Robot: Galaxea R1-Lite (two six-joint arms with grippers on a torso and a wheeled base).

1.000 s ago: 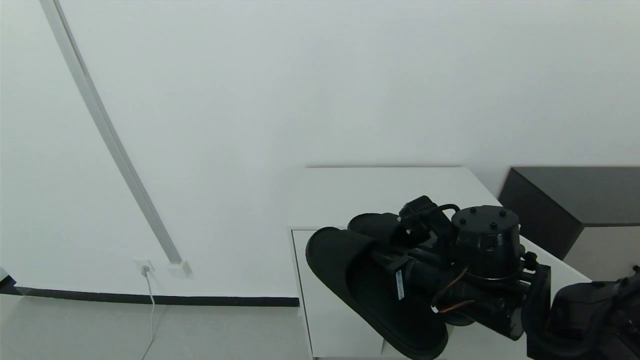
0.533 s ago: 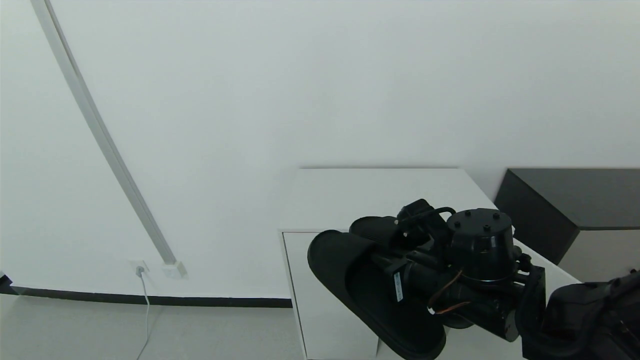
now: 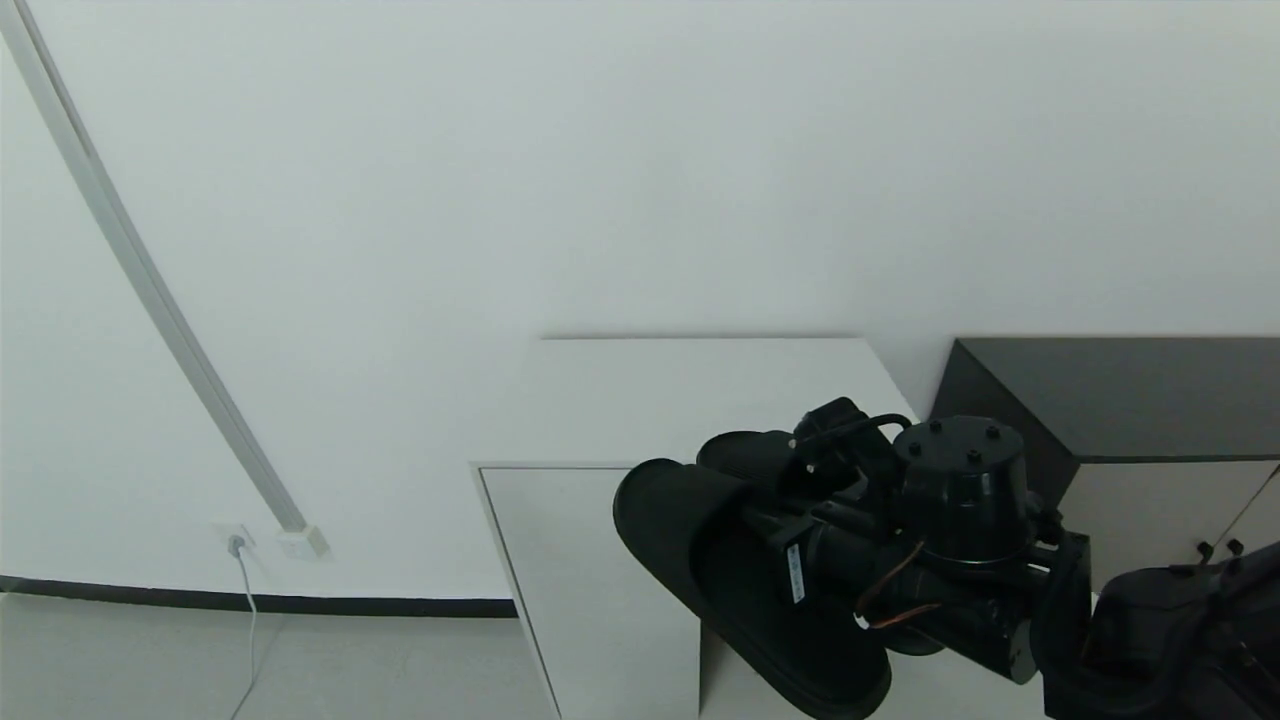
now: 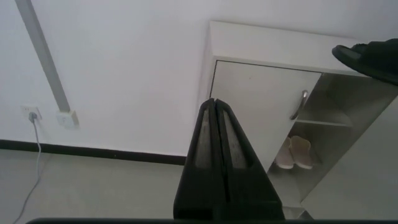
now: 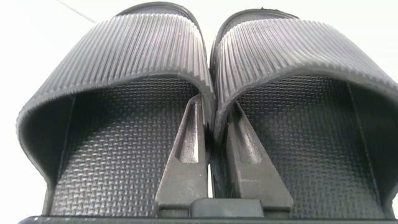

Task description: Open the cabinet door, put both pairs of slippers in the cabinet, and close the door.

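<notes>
Wall (image 3: 640,150): plain white, crossed on the left by a slanting grey conduit strip (image 3: 150,290) ending beside a socket (image 3: 235,543) with a cable (image 3: 248,640) hanging from it; black baseboard (image 3: 250,603) along the floor.
Head view, cabinet (image 3: 690,390): white, set against the wall, its left door (image 3: 590,580) seen as a pale panel under the front edge of the top; dark cabinet (image 3: 1120,390) just beside it on the right.
Head view, black slippers (image 3: 700,540): carried in the air on the right arm (image 3: 960,500), side by side and tilted, in front of the cabinet's right part, not resting on it.
Head view, change: whole picture swung over the last second, so a move of the camera; strip, socket and cabinet now further left in the picture, more of the dark cabinet showing; slippers and arm at the same spot in the picture, hold unchanged.
Left wrist view, left gripper (image 4: 215,106): fingers pressed flat together with nothing between them, up in the air facing the cabinet.
Left wrist view, cabinet: right door swung open, left door shut, handle (image 4: 300,104) at its free edge; in the open part beside it, a shelf (image 4: 323,122) and under it a light pair of slippers (image 4: 294,152) side by side in the lower compartment; tip of one black slipper in front of the cabinet's top edge.
Right wrist view, right gripper (image 5: 214,149): clamped on the black slippers, one finger under each ribbed strap, the two inner side walls pinched between them.
</notes>
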